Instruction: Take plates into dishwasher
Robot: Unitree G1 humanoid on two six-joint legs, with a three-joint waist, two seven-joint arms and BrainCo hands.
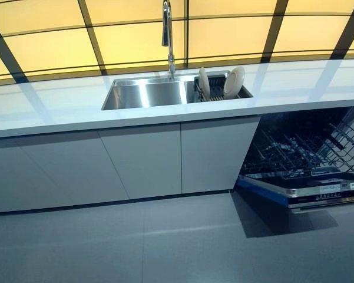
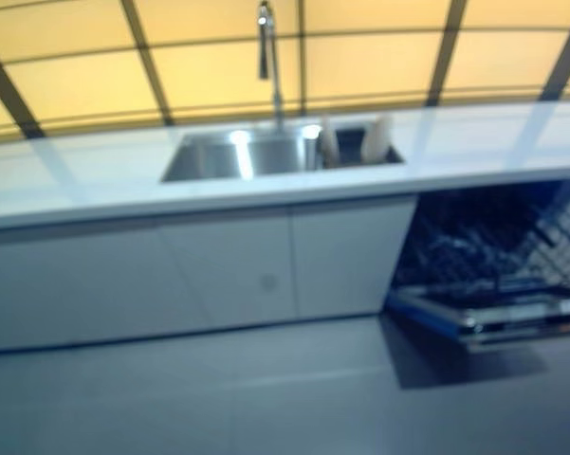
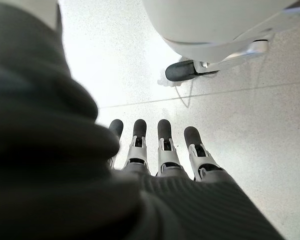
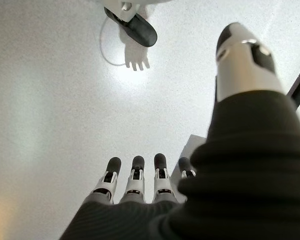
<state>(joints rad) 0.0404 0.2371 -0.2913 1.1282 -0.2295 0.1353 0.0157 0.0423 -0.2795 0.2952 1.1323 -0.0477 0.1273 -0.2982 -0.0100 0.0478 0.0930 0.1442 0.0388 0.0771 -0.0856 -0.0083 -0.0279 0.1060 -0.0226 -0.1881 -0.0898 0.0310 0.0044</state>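
Left hand (image 3: 159,150): fingers straight, empty, over bare floor.
Right hand (image 4: 135,182): likewise straight and empty.
Plates (image 1: 234,82): upright in the sink (image 1: 147,94) rack; apparently two.
Dishwasher (image 1: 306,177): open, cut off at right.

Warm yellow backlit wall panels (image 1: 135,41) glow behind white bench (image 1: 59,106), brightest light source. Glare streaks on stainless steel sink basin (image 1: 147,93) and on bench's far edge. Open dark dishwasher (image 1: 306,159) dim inside, casting dark patch on grey floor (image 1: 165,247). Right eye view blurred throughout; left eye view sharp. Wrist views: pale speckled floor overexposed, bright hotspot near centre; dark ribbed covers close and out of focus.
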